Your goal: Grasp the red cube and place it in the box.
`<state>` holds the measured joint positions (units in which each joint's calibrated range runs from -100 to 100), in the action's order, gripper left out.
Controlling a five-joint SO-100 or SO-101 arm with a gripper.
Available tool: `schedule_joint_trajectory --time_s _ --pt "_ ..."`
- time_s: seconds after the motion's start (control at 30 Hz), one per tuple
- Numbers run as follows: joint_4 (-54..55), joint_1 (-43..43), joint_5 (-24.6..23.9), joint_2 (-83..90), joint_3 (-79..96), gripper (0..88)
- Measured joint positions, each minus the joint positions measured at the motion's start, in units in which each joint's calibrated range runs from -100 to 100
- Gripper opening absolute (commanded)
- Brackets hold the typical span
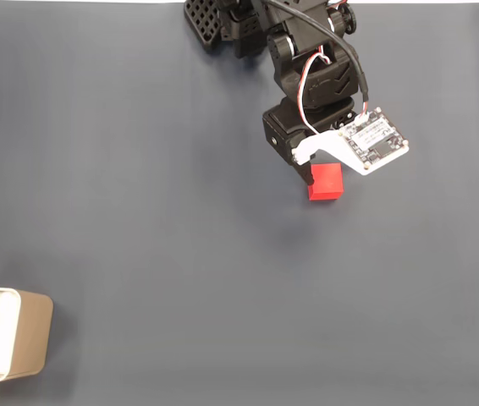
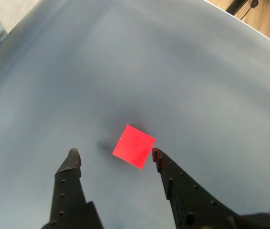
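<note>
While my hand (image 2: 113, 153) hangs over the desk (image 2: 77, 76), its two dark fingers stand spread apart with the red cube between their tips in the wrist view! One fingertip (image 2: 73, 155) sits to the left, the other just beside the right corner of the red cube (image 2: 134, 146), and whether it touches I cannot tell. The cube lies flat on the grey surface, turned like a diamond to my fingers, in the gap, with a soft shadow at its upper left.

Up in the fixed view, my hand (image 1: 307, 173) comes down from the top of the picture, black arm (image 1: 307, 76) above it, and a white bracket with a small circuit board (image 1: 375, 139) sticks out to the right. The cube (image 1: 326, 182) peeks out right below that bracket, partly covered by my hand on its left side.

Far off, at the lower left corner of that view, sits the box (image 1: 30, 334), beige wall, pale inside, cut by the picture's edge, well apart from the cube.
</note>
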<state>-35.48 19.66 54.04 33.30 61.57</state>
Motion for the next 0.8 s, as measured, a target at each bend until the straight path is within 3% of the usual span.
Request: schedule_joint_trajectory --time_s 0.8 --pt "3.3 -0.1 0.0 -5.2 -0.7 35.6"
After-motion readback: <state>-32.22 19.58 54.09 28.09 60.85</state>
